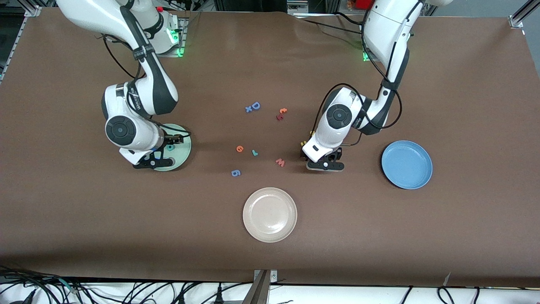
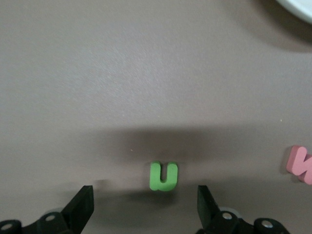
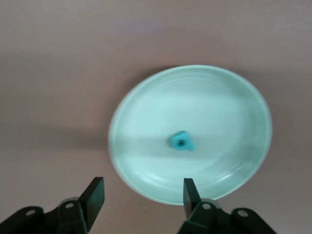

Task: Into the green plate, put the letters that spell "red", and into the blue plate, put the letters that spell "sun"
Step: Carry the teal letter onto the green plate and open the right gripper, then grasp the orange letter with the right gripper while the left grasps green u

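Right gripper [image 3: 141, 202], jaws apart and empty, hangs over the green plate [image 1: 184, 148] at the right arm's end of the table. A teal "d" [image 3: 182, 141] lies flat near the plate's centre, apart from both fingertips [image 3: 95, 189].

Left gripper [image 2: 145, 204], jaws wide and empty, sits low over bare tabletop beside the blue plate [image 1: 406, 164], toward mid-table. A green "n" [image 2: 164, 176] lies flat on the mat between the fingers, touching neither.

Mid-table cluster, front view: orange "e" [image 1: 239, 148] and small teal "r" [image 1: 255, 153] side by side, not touching; red-pink "w" [image 1: 280, 162] near the left gripper; blue "g" [image 1: 236, 172] nearer the camera. Farther from camera: blue capital "D" [image 1: 255, 105] w/ a small blue piece [image 1: 248, 109] touching it; orange "t" [image 1: 283, 111] just beside a dark red piece [image 1: 279, 117]. A bit of yellow [image 1: 302, 143] shows at the left wrist's edge; its shape is unreadable.

Beige-white plate [image 1: 270, 214] lies nearest the camera, empty, well apart from the letters. Blue plate also empty. Open mat surrounds all three plates.

View differences: "n" appears only in left wrist view, hidden under the gripper in front view. The "d" shows clearly in right wrist view, in front view only as a teal speck by the arm.
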`<act>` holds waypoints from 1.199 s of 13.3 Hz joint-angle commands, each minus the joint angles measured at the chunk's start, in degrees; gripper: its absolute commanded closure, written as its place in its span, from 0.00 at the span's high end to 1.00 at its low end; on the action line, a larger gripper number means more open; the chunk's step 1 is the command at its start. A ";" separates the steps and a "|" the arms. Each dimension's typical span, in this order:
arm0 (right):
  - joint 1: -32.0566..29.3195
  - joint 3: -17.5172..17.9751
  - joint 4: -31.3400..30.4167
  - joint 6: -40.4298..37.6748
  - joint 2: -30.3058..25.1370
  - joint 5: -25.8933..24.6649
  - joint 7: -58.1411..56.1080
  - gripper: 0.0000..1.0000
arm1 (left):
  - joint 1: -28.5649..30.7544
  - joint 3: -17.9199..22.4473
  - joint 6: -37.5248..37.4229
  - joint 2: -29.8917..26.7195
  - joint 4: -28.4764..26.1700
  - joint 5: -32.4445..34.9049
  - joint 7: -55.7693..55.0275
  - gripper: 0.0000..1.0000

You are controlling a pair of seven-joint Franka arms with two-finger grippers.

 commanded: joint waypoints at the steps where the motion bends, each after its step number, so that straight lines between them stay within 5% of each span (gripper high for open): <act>1: 0.24 3.09 1.68 -0.18 -0.08 2.91 6.91 0.68 | -1.32 1.19 0.72 1.46 1.37 1.57 -0.37 0.94; 6: 2.60 7.67 2.48 6.48 1.06 5.82 22.29 0.58 | -1.41 1.28 2.30 2.34 1.37 1.83 -0.28 0.92; 10: 8.93 7.58 2.48 19.05 6.41 5.90 39.68 0.57 | -1.41 1.37 2.30 2.25 1.37 1.92 -0.28 0.59; 16: 12.02 6.36 2.48 27.85 12.66 3.10 46.04 0.55 | -1.58 1.37 2.65 2.25 1.37 1.92 -0.37 0.48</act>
